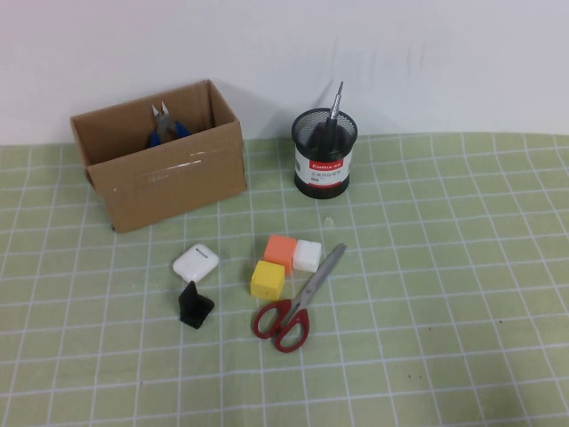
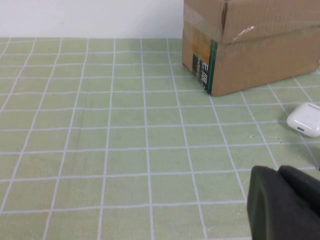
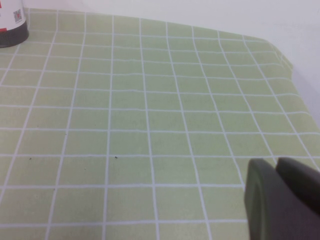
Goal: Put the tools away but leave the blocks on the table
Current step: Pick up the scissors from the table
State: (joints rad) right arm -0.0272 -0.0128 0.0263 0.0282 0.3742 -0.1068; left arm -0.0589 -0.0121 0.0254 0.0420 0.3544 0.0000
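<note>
Red-handled scissors [image 1: 298, 298] lie flat on the green grid table [image 1: 444, 267], just right of the yellow block [image 1: 268, 279]. The orange block [image 1: 279, 250] and the white block [image 1: 308, 255] sit side by side behind it. Blue-handled pliers [image 1: 163, 129] lie inside the cardboard box [image 1: 169, 178]. The black-handled screwdriver [image 1: 331, 124] stands in the black mesh cup [image 1: 324, 156]. Neither arm shows in the high view. My left gripper [image 2: 280, 172] is shut and empty over bare mat near the box. My right gripper [image 3: 276, 165] is shut and empty over bare mat.
A white earbud case [image 1: 196, 262] and a small black angled piece [image 1: 194, 307] lie left of the blocks. The case also shows in the left wrist view [image 2: 306, 119], with the box corner [image 2: 250, 55]. The cup's base [image 3: 11, 25] shows in the right wrist view.
</note>
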